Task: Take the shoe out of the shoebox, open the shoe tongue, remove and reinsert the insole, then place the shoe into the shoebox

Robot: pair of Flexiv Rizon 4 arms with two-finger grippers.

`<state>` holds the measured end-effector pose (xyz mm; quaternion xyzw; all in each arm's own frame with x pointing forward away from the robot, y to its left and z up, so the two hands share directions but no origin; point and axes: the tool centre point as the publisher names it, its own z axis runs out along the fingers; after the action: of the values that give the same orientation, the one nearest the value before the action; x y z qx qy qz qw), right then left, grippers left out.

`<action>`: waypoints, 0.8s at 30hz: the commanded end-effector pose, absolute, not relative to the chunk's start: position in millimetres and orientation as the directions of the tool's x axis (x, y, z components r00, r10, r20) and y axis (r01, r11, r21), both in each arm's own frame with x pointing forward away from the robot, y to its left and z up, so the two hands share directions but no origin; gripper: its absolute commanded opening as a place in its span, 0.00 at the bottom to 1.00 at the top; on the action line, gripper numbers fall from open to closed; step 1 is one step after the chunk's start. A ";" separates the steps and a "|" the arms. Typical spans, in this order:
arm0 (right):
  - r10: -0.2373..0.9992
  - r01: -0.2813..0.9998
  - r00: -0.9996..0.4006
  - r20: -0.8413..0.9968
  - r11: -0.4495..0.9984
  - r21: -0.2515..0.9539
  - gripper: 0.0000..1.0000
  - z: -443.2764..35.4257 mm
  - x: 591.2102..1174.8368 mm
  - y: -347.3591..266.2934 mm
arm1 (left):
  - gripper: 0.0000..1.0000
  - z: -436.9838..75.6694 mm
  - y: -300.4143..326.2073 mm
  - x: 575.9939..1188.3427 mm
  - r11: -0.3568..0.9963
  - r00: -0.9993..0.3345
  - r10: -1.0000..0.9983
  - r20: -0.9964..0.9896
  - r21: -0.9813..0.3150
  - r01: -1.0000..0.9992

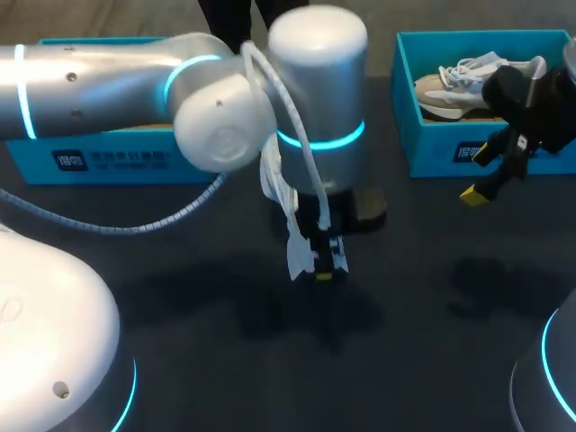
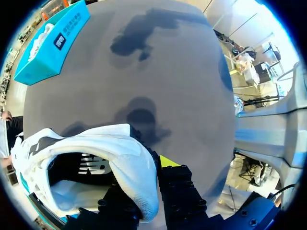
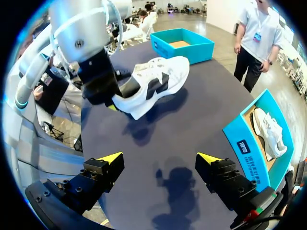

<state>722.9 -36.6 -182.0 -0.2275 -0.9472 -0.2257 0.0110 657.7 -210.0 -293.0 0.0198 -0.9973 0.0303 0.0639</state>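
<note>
A white shoe (image 3: 153, 84) with a dark side mark hangs above the dark table, and my left gripper (image 3: 103, 88) is shut on its heel rim. In the left wrist view the shoe (image 2: 96, 158) shows its black lining, the heel edge pinched in my left gripper (image 2: 144, 179). From the head view the shoe (image 1: 281, 211) dangles beside my left gripper (image 1: 322, 261) at mid-table. My right gripper (image 3: 159, 160) stands open and holds nothing, well apart from the shoe. It hovers in front of the right-hand box (image 1: 486, 175). An empty teal shoebox (image 3: 184, 45) lies beyond the shoe.
A second teal shoebox (image 1: 432, 153) at the back right holds another pale shoe (image 1: 459, 85); it also shows as the box (image 3: 249, 143) beside my right gripper. The left box (image 1: 90, 160) is largely hidden behind my left arm.
</note>
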 end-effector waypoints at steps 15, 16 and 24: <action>0.426 0.437 -0.896 0.125 0.796 0.419 1.00 -182.8 724.9 -35.5 | 0.00 -201.2 -178.4 673.3 0.998 -0.991 0.000 0.132 -0.067 -0.009; 0.426 0.437 -0.896 0.125 0.796 0.419 1.00 -182.8 724.9 -35.5 | 0.00 -198.7 -178.1 674.6 0.998 -0.992 -0.007 0.128 -0.063 -0.015; 0.426 0.437 -0.896 0.125 0.796 0.419 1.00 -182.8 724.9 -35.5 | 0.00 -196.6 -178.1 675.6 0.998 -0.993 -0.007 0.121 -0.057 -0.014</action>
<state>722.9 -36.6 -182.0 -0.2275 -0.9472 -0.2257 0.0110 675.1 -178.2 -197.7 0.0055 -0.9977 0.0288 0.0603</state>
